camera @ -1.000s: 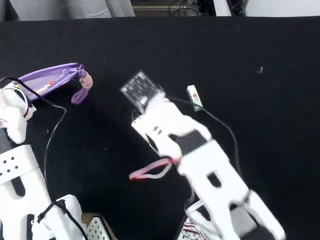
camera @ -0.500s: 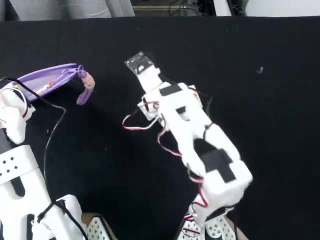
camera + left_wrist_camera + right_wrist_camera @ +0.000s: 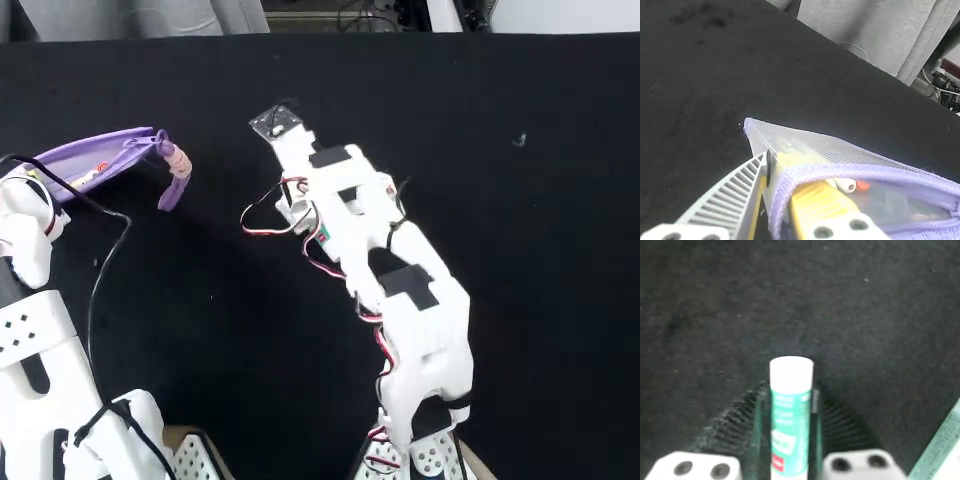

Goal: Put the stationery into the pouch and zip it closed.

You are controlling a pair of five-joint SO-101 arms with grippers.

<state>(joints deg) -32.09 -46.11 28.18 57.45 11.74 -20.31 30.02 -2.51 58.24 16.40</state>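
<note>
Right claw [image 3: 788, 390]: closing on the glue stick [image 3: 790, 420], whose white cap juts past the fingertips.
Left claw [image 3: 774, 197]: closed on the rim of the pouch [image 3: 850, 160], one finger inside, one outside.
Pouch: clear with purple edging, mouth gaping, at the table's left side, well apart from the glue stick.
Inside the pouch: a white pen [image 3: 846, 185] with an orange tip.
Zip strap [image 3: 172, 178]: purple, hanging off the pouch's end.
Table [image 3: 540, 230]: black.

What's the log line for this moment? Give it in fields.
left gripper: shut on pouch | pouch: open, stationery inside | right gripper: astride glue stick, grip unclear
</note>
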